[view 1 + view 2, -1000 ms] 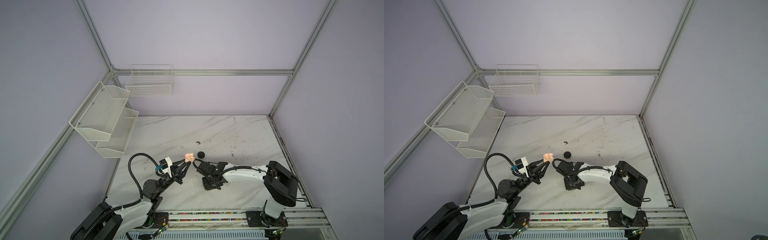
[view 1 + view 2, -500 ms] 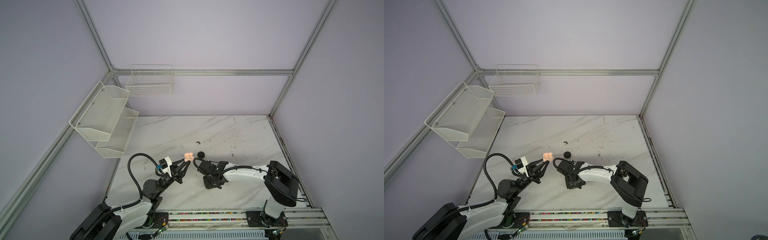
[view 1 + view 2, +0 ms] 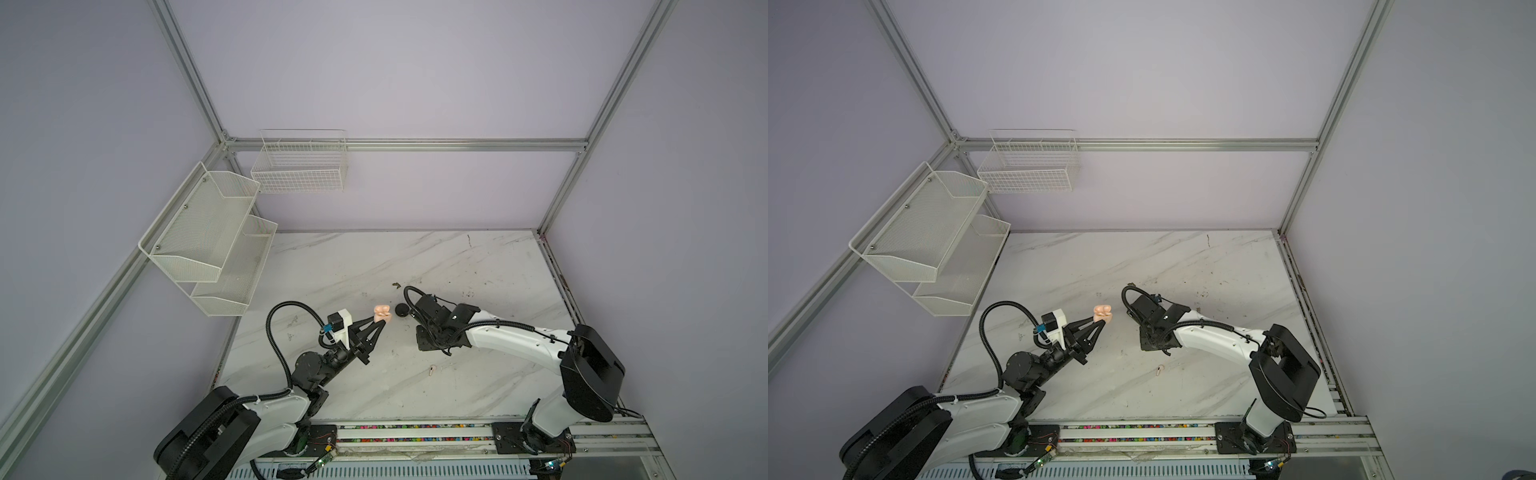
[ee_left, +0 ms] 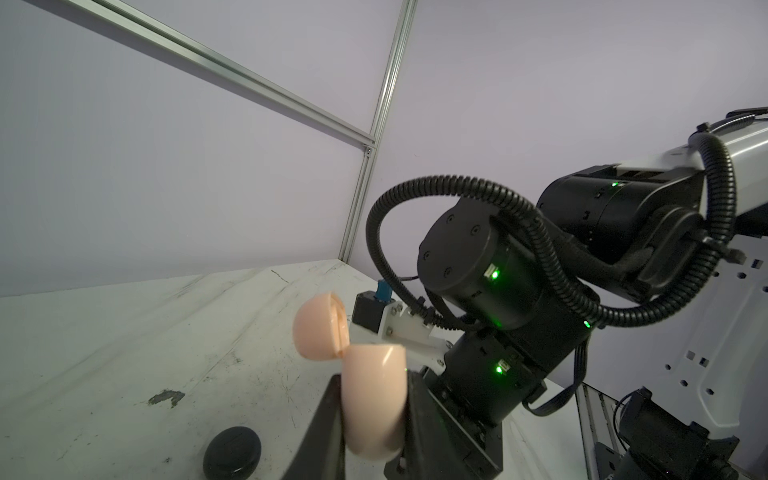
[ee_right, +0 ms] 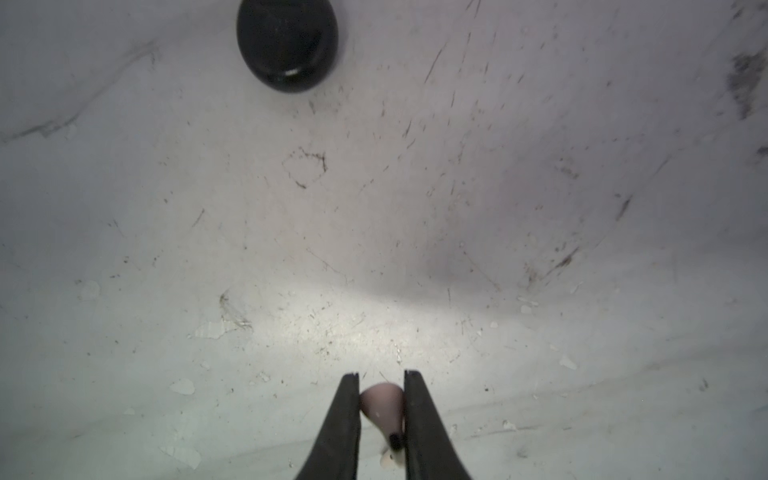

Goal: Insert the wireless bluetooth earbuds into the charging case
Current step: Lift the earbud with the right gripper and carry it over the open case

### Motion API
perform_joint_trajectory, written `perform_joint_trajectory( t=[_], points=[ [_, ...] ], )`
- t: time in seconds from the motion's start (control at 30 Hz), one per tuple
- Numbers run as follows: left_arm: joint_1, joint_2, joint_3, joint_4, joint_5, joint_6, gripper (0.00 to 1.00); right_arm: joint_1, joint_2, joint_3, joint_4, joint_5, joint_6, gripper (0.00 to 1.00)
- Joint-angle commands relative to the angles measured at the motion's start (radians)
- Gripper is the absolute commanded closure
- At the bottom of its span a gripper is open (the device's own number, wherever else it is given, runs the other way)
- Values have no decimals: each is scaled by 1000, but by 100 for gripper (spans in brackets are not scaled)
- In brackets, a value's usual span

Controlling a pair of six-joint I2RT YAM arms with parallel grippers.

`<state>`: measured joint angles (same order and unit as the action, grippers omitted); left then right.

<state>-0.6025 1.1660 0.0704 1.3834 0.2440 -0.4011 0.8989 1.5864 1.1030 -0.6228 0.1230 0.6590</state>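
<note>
Held the open pink case (image 4: 374, 415) pinched in the left pincer (image 3: 379, 321), nipped a pink earbud (image 5: 382, 403) in the right pincer (image 5: 381, 376), and lifted that tiny bud off the table!

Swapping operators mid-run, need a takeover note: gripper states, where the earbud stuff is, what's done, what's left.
Left gripper: shut on the open pale pink clamshell charging case, held above the white marble table.
Right gripper: shut on a tiny pale pink earbud.
Second pale pink earbud lies loose on the table; round black puck-like case lies shut there too.
Done: pink case open, one earbud in grip.
Left: seat both pink earbuds in the case.
</note>
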Motion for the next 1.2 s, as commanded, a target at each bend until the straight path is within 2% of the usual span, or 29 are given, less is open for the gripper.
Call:
perform_joint_trajectory(
  t=[0.0, 0.2, 0.47, 0.73, 1.17],
  points=[
    [3, 62, 127, 119, -17, 12, 100, -39, -59, 41, -33, 54, -29, 81],
    [3, 134, 230, 119, 25, 37, 100, -92, -131, 116, -46, 96, -68, 81],
    [4, 214, 360, 119, 83, 111, 100, -105, -166, 298, -70, 132, -127, 81],
    [6, 287, 452, 118, 123, 90, 100, -104, -188, 458, -22, 108, -150, 84],
    [15, 362, 586, 119, 159, 62, 100, -104, -238, 494, 93, 39, -120, 85]
  ],
)
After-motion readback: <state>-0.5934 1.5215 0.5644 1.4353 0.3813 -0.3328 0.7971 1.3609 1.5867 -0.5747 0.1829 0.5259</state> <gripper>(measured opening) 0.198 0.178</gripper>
